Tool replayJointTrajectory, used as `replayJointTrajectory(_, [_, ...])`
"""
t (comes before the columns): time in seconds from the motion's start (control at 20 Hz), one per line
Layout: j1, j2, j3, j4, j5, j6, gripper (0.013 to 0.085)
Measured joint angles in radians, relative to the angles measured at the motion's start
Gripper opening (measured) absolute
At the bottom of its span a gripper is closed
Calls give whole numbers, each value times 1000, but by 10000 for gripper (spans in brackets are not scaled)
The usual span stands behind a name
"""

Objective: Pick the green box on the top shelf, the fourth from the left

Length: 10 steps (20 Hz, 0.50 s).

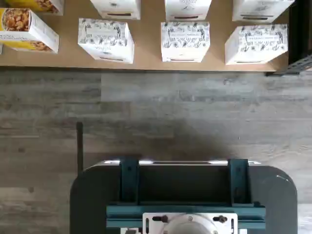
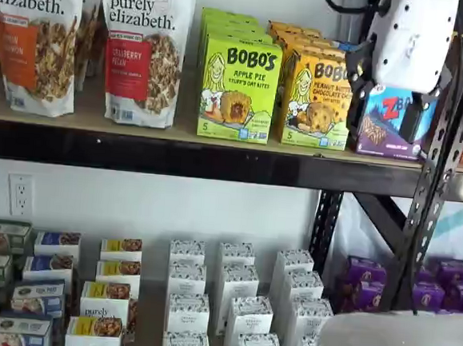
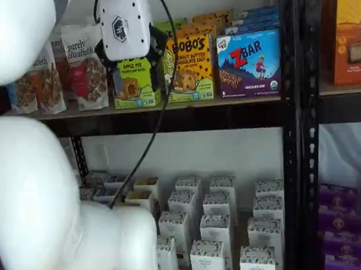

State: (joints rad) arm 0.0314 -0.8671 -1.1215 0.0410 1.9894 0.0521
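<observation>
The green box (image 2: 238,89), a lime Bobo's Apple Pie carton, stands at the front of the top shelf (image 2: 176,157) with more green cartons behind it. In a shelf view it (image 3: 135,83) is partly hidden behind my gripper. My gripper (image 2: 385,101) hangs in front of the top shelf, to the right of the green box and in front of the ZBar box. Its white body is high up and its two black fingers (image 2: 417,119) show a gap between them. It is open and empty, and it also shows in a shelf view (image 3: 131,61).
Purely Elizabeth bags (image 2: 145,50) stand left of the green box. A yellow-orange Bobo's box (image 2: 317,100) and a ZBar box (image 3: 249,61) stand to its right. A black upright (image 2: 437,157) is at the right. White patterned boxes (image 1: 185,41) fill the lower shelf. A dark mount (image 1: 183,200) shows in the wrist view.
</observation>
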Motion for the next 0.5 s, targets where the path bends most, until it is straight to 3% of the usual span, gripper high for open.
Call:
replayJointTrajectory(0.15, [-78,-1,2,84,4,-40,850])
replayJointTrajectory(0.5, [-69,-3,8,92,3,-32,850])
